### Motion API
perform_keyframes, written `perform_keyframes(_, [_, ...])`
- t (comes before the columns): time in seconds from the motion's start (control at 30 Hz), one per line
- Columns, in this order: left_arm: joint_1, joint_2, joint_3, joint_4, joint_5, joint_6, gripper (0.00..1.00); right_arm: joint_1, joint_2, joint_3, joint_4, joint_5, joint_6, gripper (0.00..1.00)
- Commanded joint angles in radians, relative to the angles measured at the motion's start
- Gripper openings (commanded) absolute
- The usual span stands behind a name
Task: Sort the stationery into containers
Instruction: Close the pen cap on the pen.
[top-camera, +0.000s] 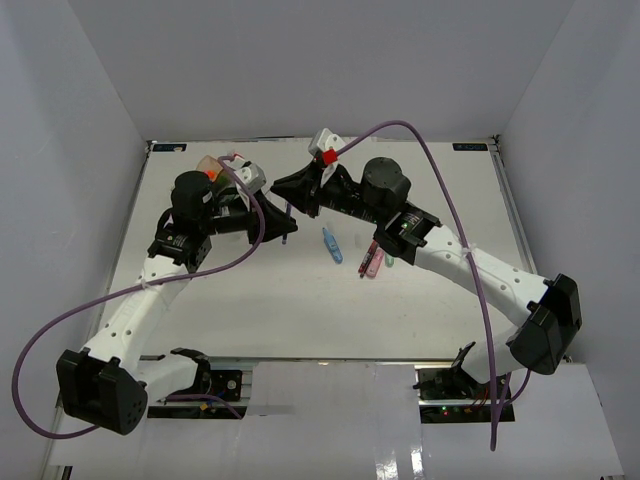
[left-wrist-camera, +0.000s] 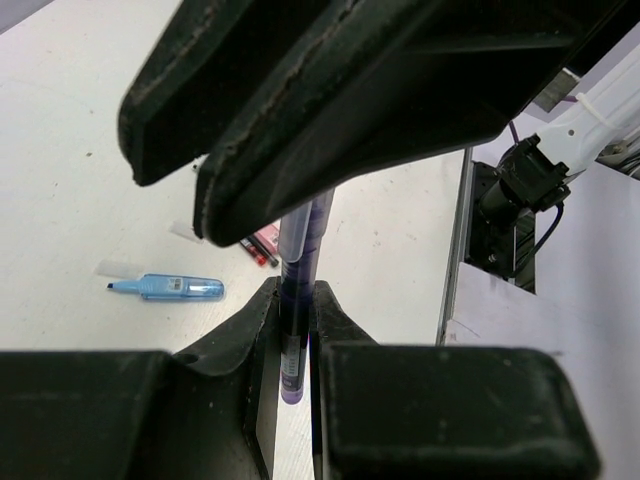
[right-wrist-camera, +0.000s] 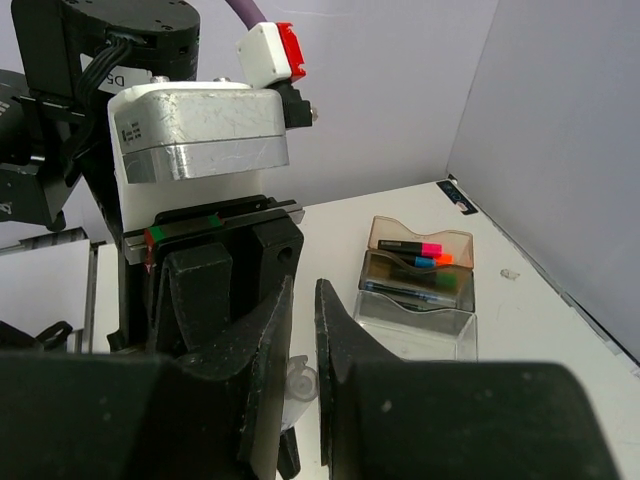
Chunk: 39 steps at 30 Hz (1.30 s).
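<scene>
While left pincer (left-wrist-camera: 295, 292) clamps one pen (left-wrist-camera: 297, 250), one blue highlighter (left-wrist-camera: 175, 288) loose.

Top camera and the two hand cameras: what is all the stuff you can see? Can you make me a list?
purple pen: one, purple, held off the table in the left gripper
blue highlighter: one, light blue, lying on the table near the middle
loose pens: small bunch, exact count unclear, pink, dark red and mint, lying just right of the blue highlighter
organiser tray: one, amber, grey and clear compartments, far left part of the table
markers: several, black with pink, blue, orange and green caps, inside the tray's tinted compartments
table: one, white
left gripper: one, black, shut on the purple pen
right gripper: one, black, shut, close to the pen's top end
</scene>
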Motion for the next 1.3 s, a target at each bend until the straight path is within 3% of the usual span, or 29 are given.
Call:
perform_keyframes(0.0, [0.019, -0.07, 0.252, 0.462, -0.115, -0.013, 0.0, 0.067, 0.142, -0.222, -0.684, -0.237, 0.039, 0.08])
perform_keyframes(0.27, [0.019, -0.042, 0.266, 0.534, -0.077, -0.067, 0.0, 0.067, 0.157, -0.259, -0.661, -0.28, 0.045, 0.08])
perform_keyframes(0.57, [0.019, -0.072, 0.228, 0.49, -0.079, -0.053, 0.0, 0.066, 0.134, -0.24, -0.661, -0.254, 0.049, 0.08])
perform_keyframes(1.0, [0.019, -0.204, -0.068, 0.436, -0.036, -0.047, 0.0, 0.061, 0.084, -0.059, -0.642, -0.174, 0.078, 0.08])
perform_keyframes(1.27, [0.017, -0.203, -0.128, 0.433, -0.011, -0.059, 0.0, 0.061, 0.084, 0.047, -0.642, -0.148, 0.089, 0.08])
